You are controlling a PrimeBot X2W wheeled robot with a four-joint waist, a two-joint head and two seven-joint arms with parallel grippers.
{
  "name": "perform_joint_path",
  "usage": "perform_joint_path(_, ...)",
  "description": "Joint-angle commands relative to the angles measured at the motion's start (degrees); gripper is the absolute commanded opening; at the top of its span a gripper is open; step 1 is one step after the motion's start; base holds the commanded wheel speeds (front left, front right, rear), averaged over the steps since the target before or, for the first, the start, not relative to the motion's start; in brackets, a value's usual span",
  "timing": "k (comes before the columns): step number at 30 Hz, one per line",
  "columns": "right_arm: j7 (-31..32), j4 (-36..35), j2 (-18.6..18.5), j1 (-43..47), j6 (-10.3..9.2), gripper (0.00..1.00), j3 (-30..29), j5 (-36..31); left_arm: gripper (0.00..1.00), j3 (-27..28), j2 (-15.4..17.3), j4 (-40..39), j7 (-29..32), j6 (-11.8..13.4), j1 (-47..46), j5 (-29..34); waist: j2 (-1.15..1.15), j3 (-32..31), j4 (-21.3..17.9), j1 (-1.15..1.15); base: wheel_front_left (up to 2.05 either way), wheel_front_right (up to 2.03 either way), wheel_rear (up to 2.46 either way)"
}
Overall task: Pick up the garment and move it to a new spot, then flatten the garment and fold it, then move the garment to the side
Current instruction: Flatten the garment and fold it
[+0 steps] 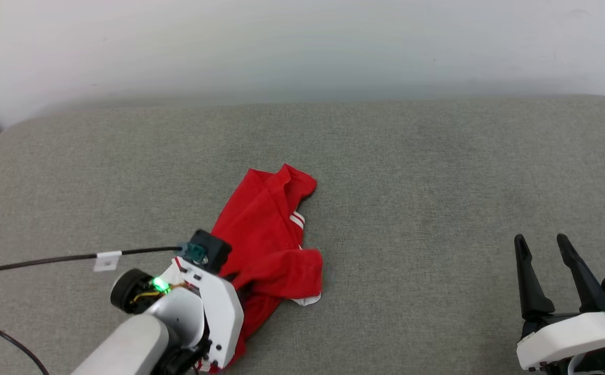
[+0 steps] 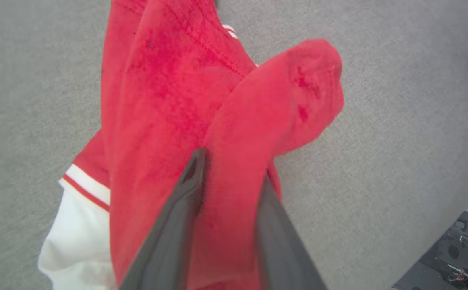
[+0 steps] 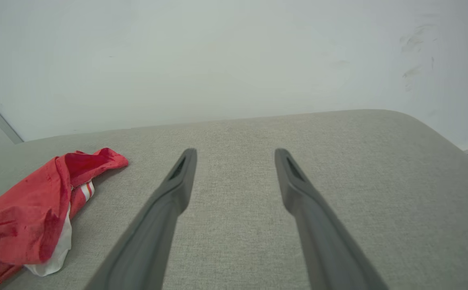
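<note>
remote view from the rig: the garment (image 1: 261, 229), a red jersey-style shirt, lies crumpled in a long heap on the grey fabric-covered counter (image 1: 412, 182), left of centre and running from the near edge toward the pale wall (image 1: 302, 47). my left pincer (image 2: 232, 169) is down in the near end of the heap. in the left wrist view its dark fingers (image 2: 169, 225) straddle a raised fold of red cloth, which fills the gap between them and drapes over one tip. the jaws stand narrower than those on the other arm, but i cannot tell whether they have actually clamped the fold. a white sleeve (image 2: 77, 237) with red-and-white striped trim (image 2: 87, 187) spills out beside that pincer onto the counter. in the head view a green light (image 1: 160, 285) glows on the left wrist, and a black cable (image 1: 47, 259) with a white tag trails off to the left across the grey surface. my right pincer (image 1: 542, 242) sits well apart from the shirt at the lower right, released, jaws spread wide with nothing between them, fingers pointing across bare fabric toward the wall.
</note>
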Motion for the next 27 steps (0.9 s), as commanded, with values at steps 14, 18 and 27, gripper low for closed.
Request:
perform_joint_path(14,-1.22,1.38,0.06,-2.06,-0.02,1.00,0.24,0.84,0.00,9.23,-1.73,-0.12,-15.13,6.04,-8.35,2.69,0.00,0.94,-0.95,0.00,0.00,0.00,0.00)
perform_joint_path(18,-1.37,1.65,0.06,-2.32,-0.03,1.00,0.32,0.85,0.00,10.66,-2.16,1.24,-17.37,6.52,-8.74,1.88,0.00,1.45,-1.66,0.00,0.00,0.00,0.00)
perform_joint_path(27,-1.39,1.38,0.06,-2.73,-0.03,1.00,-0.31,0.43,0.00,2.67,-7.84,-3.41,-17.69,3.90,-2.53,2.13,0.00,2.68,-2.00,0.00,0.00,0.00,0.00)
